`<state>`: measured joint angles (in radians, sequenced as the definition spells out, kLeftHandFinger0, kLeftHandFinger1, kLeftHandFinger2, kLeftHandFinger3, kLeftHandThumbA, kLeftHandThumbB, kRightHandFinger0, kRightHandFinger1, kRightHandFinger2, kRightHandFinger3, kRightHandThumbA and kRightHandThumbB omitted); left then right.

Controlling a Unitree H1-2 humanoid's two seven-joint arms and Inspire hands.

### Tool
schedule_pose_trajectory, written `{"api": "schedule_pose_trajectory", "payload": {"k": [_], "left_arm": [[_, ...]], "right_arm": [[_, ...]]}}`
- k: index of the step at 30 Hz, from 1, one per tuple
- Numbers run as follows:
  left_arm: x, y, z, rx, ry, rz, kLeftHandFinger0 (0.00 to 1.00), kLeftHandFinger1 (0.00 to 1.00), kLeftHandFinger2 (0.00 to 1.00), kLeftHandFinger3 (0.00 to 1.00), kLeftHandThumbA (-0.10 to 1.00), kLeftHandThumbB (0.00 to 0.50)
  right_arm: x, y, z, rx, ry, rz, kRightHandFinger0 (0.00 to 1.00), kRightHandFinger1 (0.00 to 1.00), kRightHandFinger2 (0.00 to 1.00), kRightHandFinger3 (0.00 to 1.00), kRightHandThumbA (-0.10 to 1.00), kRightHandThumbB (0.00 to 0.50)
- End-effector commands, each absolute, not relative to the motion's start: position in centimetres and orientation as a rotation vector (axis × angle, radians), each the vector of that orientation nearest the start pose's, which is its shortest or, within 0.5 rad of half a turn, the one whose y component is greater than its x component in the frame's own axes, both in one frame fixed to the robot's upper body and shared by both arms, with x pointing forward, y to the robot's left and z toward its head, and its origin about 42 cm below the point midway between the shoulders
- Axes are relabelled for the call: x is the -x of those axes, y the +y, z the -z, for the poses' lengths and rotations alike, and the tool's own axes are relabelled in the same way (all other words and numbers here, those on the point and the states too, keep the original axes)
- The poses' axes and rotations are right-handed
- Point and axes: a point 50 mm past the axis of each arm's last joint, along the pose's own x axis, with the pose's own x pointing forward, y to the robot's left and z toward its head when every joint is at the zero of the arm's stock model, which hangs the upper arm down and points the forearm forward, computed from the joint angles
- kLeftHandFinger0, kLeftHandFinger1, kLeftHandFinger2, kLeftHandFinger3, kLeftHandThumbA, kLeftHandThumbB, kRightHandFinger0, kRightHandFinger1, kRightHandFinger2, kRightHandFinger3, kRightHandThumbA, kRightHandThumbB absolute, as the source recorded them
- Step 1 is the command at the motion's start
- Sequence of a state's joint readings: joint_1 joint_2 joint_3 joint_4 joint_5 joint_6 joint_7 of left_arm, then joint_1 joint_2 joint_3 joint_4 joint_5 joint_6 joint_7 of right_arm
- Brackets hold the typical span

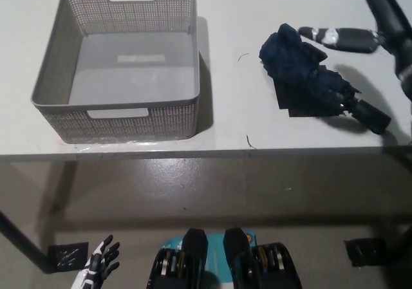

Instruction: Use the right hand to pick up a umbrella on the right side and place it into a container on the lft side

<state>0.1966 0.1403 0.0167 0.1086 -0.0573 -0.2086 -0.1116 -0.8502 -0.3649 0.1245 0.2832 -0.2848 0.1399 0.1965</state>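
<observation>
Currently the folded dark-blue umbrella (313,82) lies on the table (232,18), right side, well apart from the grey basket (119,115) at left. Right robot hand (376,18) hovers over the umbrella's far end, fingers spread, holding nothing. Left robot hand (98,266) hangs low at lower left, fingers apart.

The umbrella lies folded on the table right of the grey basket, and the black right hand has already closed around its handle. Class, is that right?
Not quite. The head view shows the right hand open above the umbrella, not on its handle. The umbrella does lie folded on the table, right of the grey basket.
</observation>
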Motion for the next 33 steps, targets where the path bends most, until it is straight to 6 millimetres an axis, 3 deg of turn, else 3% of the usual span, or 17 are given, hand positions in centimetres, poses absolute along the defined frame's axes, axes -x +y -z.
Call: {"api": "schedule_pose_trajectory", "payload": {"k": [1,6,9,13,17,19,20,27,28,30,31,32,33], "left_arm": [[-20.0,27.4,-4.9,-0.098,-0.008,0.071,1.00,1.00,1.00,1.00,1.00,0.189],[-19.9,27.3,-4.8,-0.106,-0.007,0.074,1.00,1.00,1.00,1.00,1.00,0.197],[-19.8,27.1,-4.8,-0.099,-0.009,0.075,1.00,1.00,1.00,1.00,1.00,0.197],[-19.8,27.2,-4.8,-0.105,-0.014,0.073,1.00,1.00,1.00,1.00,1.00,0.201],[-20.0,27.1,-4.7,-0.101,-0.015,0.083,1.00,1.00,1.00,1.00,1.00,0.205],[-19.7,27.1,-4.6,-0.100,-0.011,0.089,1.00,1.00,1.00,1.00,1.00,0.208],[-19.6,27.0,-4.5,-0.094,-0.008,0.096,1.00,1.00,1.00,1.00,1.00,0.215],[-19.5,27.0,-4.5,-0.074,-0.013,0.112,1.00,1.00,1.00,1.00,1.00,0.227],[-19.4,27.0,-4.6,-0.076,-0.012,0.114,1.00,1.00,1.00,1.00,1.00,0.230],[-19.4,26.9,-4.5,-0.079,-0.012,0.119,1.00,1.00,1.00,1.00,1.00,0.246],[-19.4,26.9,-4.5,-0.082,-0.013,0.120,1.00,1.00,1.00,1.00,1.00,0.248],[-19.4,27.0,-4.5,-0.076,-0.014,0.121,1.00,1.00,1.00,1.00,1.00,0.256],[-19.4,27.0,-4.6,-0.075,-0.016,0.121,1.00,1.00,1.00,1.00,1.00,0.257]], "right_arm": [[-57.1,-22.0,-40.2,0.927,-0.163,-0.129,1.00,1.00,1.00,1.00,0.97,0.480],[-59.2,-20.6,-37.4,0.988,-0.016,-0.147,1.00,1.00,1.00,1.00,0.98,0.454],[-59.7,-20.3,-35.1,1.024,0.067,-0.156,1.00,1.00,1.00,1.00,0.98,0.472],[-59.5,-20.9,-31.3,1.026,0.166,-0.152,1.00,1.00,1.00,1.00,0.90,0.450],[-58.6,-22.6,-26.7,1.080,0.275,-0.152,1.00,1.00,1.00,1.00,0.91,0.498],[-58.0,-23.3,-24.8,1.099,0.322,-0.152,1.00,1.00,1.00,1.00,0.89,0.498],[-57.3,-24.3,-22.8,1.115,0.380,-0.155,1.00,1.00,1.00,1.00,0.85,0.489],[-54.9,-26.6,-17.6,1.179,0.512,-0.169,1.00,1.00,1.00,1.00,0.79,0.485],[-54.7,-26.7,-17.2,1.173,0.517,-0.161,1.00,1.00,1.00,1.00,0.69,0.470],[-54.2,-26.9,-16.2,1.225,0.490,-0.133,1.00,1.00,1.00,1.00,0.43,0.351],[-54.1,-26.9,-16.1,1.237,0.479,-0.126,1.00,1.00,1.00,1.00,0.36,0.351],[-53.6,-27.0,-15.4,1.289,0.397,-0.076,0.36,0.43,0.55,0.94,-0.06,0.271],[-53.4,-27.0,-15.1,1.307,0.362,-0.053,0.25,0.32,0.45,0.86,-0.09,0.257]]}}
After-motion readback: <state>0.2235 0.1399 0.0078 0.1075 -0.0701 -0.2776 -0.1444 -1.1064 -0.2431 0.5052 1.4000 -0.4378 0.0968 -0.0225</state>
